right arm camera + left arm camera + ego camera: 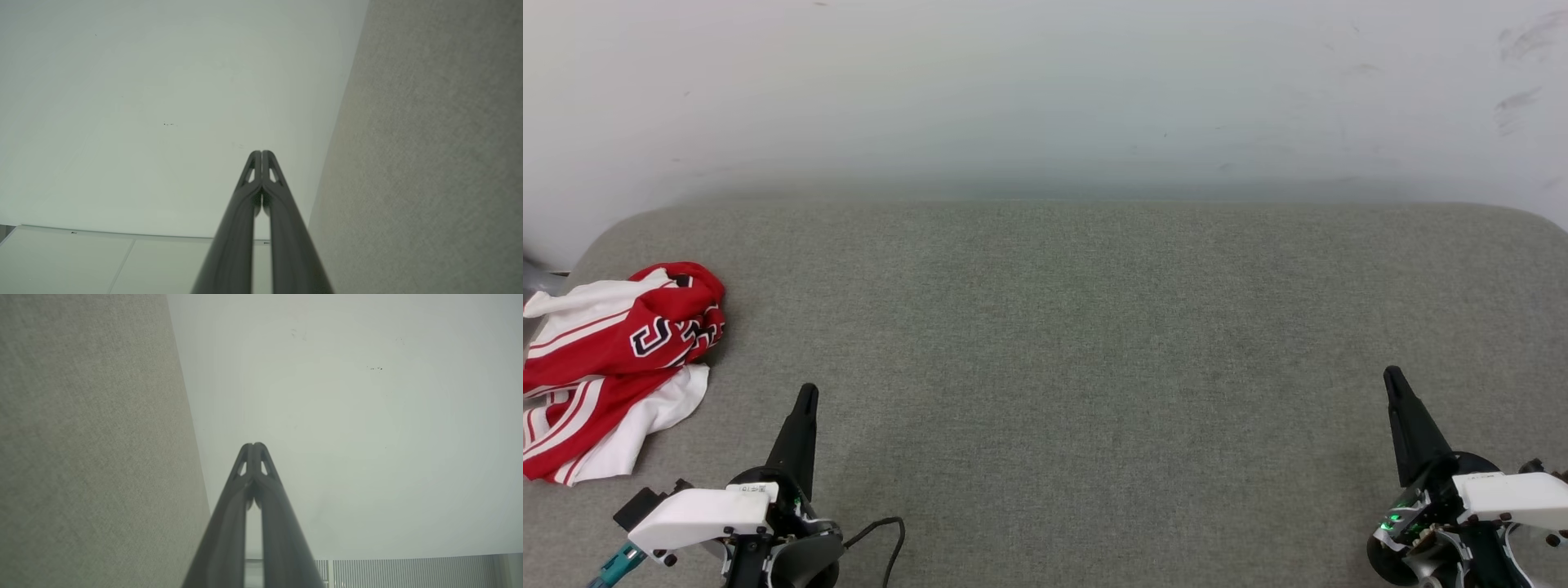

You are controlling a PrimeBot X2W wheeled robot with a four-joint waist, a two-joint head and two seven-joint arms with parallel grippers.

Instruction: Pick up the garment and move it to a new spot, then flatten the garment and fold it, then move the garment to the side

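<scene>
A grey woven-fabric surface (pixel 1062 343) with rounded far corners is backed by a pale, lightly scuffed wall (pixel 1045 90). The garment (pixel 613 367) is seen crumpled at the surface's left edge, red and white, with black white-outlined letters showing. The left claw (pixel 807 394) and the right claw (pixel 1393 377) are closed and empty, fingertips pressed together, neither touching the garment.

garment (pixel 613 359): red, white sleeves, striped trim, black letters | couch (pixel 1094 343): grey-green fabric | wall (pixel 1045 90): white
</scene>
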